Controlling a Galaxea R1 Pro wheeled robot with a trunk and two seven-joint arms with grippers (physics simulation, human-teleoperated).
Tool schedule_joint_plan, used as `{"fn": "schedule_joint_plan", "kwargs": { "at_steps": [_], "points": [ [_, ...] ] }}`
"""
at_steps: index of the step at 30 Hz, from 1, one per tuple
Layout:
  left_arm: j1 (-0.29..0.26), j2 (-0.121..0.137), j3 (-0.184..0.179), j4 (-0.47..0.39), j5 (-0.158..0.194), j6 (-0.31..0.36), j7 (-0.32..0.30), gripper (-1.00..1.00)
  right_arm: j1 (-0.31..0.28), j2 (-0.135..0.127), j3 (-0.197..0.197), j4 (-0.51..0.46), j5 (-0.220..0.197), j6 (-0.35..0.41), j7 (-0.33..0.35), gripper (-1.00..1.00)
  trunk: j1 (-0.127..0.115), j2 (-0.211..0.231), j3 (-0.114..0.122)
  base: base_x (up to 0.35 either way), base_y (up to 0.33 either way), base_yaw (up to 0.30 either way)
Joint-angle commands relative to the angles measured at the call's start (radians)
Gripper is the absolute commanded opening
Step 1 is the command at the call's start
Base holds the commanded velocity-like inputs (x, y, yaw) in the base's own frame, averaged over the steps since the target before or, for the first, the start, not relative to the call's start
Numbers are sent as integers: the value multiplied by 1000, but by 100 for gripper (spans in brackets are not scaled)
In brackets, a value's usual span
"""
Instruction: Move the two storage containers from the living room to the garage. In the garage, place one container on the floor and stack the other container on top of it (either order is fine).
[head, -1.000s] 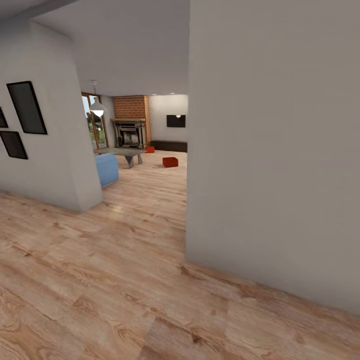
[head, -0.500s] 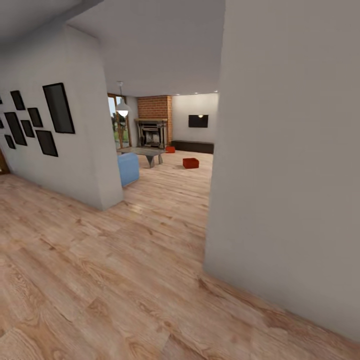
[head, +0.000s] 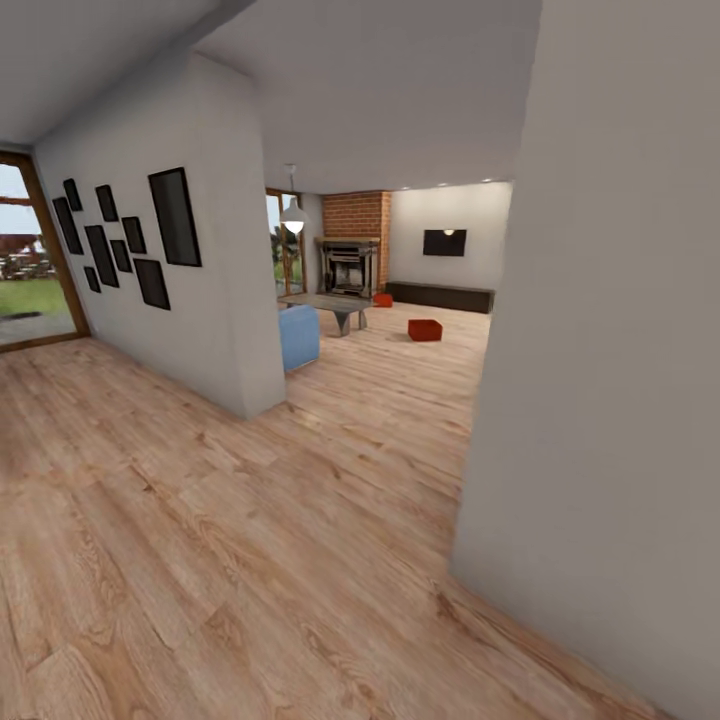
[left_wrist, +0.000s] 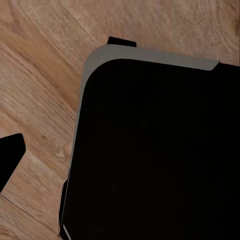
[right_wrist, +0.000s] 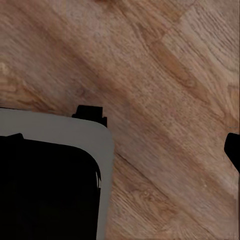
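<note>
The two storage containers sit on the light wood floor of the living room, far ahead through the opening. The nearer orange-red container (head: 425, 330) lies in the open floor. The farther one (head: 382, 299) rests close to the brick fireplace (head: 350, 265). A long dark bench (head: 440, 296) and a black wall screen (head: 444, 242) stand behind them. One dark finger (left_wrist: 9, 157) of my left gripper shows at the picture's edge over the planks, and one finger (right_wrist: 234, 150) of my right gripper likewise. Both grippers are empty, their fingers spread wide.
A white wall corner (head: 250, 330) with black frames stands on the left, and a broad white wall (head: 600, 350) on the right, with a passage between. A blue seat (head: 298, 337) and grey low table (head: 325, 302) lie beyond. My dark base (left_wrist: 150, 150) shows below both wrists.
The camera has swung left and moved on: the living room opening has slid rightward in the picture, and more framed wall and a glass door appear at left. The containers have not moved.
</note>
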Motion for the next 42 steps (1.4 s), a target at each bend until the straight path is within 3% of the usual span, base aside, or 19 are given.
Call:
{"fn": "schedule_joint_plan", "kwargs": {
  "at_steps": [1,42],
  "points": [
    [0,0,0,-1,6,-2,0,100,-1,0,8,3,-10,-5,5,100,1,0,-1,323,0,273],
    [0,0,0,-1,6,-2,0,100,-1,-1,6,3,-10,-5,5,100,1,0,-1,323,0,271]
  ]
}}
